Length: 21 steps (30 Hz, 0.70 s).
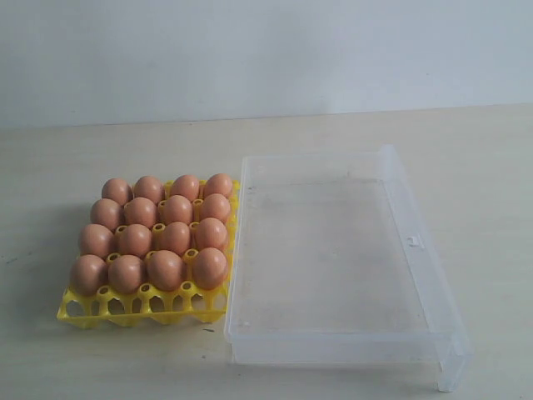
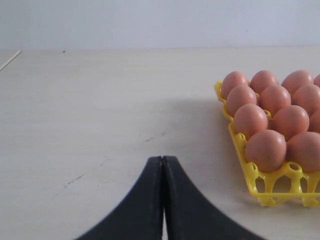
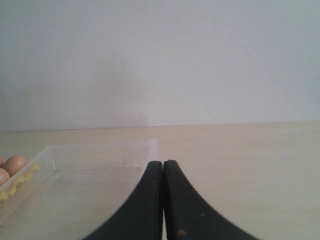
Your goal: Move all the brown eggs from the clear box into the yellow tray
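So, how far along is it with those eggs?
It looks finished. The brown eggs fill the yellow tray, four rows of four. The clear box shows no egg inside. The left gripper and right gripper are shut, holding nothing. Nothing seems left.

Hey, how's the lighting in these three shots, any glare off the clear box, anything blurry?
Exterior view: soft, even light; no hard glare on the box, just faint shadow under the tray. Left wrist view: eggs sharp, a broad soft shadow on the table beside them, left gripper a featureless black shape. Right wrist view: box looks milky, eggs at the edge soft.
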Each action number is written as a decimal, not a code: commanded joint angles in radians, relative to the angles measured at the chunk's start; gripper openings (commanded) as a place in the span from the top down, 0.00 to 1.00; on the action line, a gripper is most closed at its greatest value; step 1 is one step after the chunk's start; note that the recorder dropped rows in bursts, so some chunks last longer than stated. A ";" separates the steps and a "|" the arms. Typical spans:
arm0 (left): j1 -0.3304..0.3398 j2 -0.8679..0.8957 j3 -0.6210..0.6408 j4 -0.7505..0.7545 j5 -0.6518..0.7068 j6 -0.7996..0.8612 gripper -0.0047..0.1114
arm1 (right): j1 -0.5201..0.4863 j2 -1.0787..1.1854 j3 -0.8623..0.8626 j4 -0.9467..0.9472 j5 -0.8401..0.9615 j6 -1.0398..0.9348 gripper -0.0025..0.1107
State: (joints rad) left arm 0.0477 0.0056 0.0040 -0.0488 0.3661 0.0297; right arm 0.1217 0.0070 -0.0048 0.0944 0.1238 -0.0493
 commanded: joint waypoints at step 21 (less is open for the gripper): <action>-0.009 -0.006 -0.004 -0.006 -0.012 -0.002 0.96 | -0.063 -0.007 0.005 0.004 0.002 -0.004 0.98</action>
State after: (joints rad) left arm 0.0477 0.0056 0.0040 -0.0488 0.3661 0.0297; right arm 0.0636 0.0070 -0.0048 0.0944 0.1238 -0.0493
